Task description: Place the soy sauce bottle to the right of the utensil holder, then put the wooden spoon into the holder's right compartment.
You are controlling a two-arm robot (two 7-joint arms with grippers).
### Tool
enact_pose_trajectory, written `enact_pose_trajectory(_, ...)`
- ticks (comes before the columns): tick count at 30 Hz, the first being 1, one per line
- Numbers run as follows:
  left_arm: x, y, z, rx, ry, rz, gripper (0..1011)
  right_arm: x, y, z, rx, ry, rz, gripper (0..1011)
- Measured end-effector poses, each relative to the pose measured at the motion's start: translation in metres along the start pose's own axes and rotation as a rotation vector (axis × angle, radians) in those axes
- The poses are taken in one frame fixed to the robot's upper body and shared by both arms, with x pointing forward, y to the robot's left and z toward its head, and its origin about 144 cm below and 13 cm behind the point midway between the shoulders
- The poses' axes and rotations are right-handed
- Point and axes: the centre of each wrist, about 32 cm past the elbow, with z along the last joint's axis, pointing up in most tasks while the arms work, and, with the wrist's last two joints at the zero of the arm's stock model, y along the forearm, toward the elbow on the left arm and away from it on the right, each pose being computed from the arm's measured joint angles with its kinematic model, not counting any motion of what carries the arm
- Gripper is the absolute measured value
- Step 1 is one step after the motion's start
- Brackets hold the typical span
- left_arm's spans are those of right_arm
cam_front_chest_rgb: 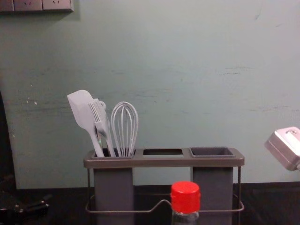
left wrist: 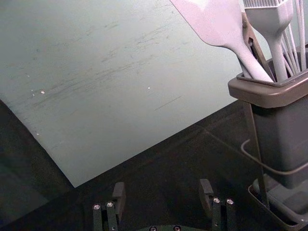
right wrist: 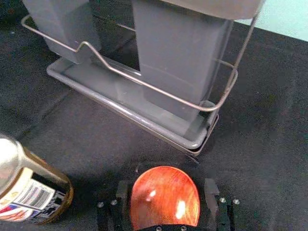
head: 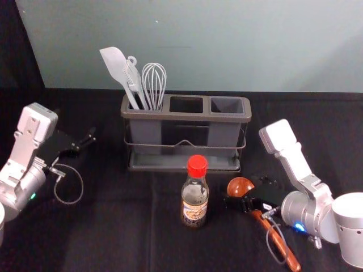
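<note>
The soy sauce bottle (head: 194, 195), red-capped, stands upright before the utensil holder (head: 184, 115), near its middle; the bottle (right wrist: 33, 187) also shows in the right wrist view. The wooden spoon (head: 275, 240) lies to the bottle's right, bowl toward the holder. Over the spoon near its bowl is my right gripper (head: 247, 194); in the right wrist view the right gripper (right wrist: 166, 195) is open, the spoon's bowl (right wrist: 165, 198) showing between its fingers. My left gripper (head: 85, 143) is left of the holder; in its wrist view the left gripper (left wrist: 162, 195) is open and empty.
In the holder's left compartment stand a spatula (head: 116, 65), a brush (head: 134, 79) and a whisk (head: 154, 85). Its right compartment (head: 227, 105) is empty. A wall (head: 198, 45) rises behind the black-covered table (head: 113, 226).
</note>
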Motion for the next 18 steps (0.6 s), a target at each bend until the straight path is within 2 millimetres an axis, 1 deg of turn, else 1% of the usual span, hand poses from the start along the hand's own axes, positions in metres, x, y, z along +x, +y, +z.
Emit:
enact_pose_trajectory(7,0.0000,0.0000,0.0000,0.000,0.000,0.000,1005,0.0001,0.0034,-0.0013,0.010,0.002,-0.007,1002)
enact_pose_trajectory(18,0.0000,0.0000,0.0000,0.000,0.000,0.000,1005,0.0004,0.0030,-0.0011,0.008,0.002,-0.006,1003)
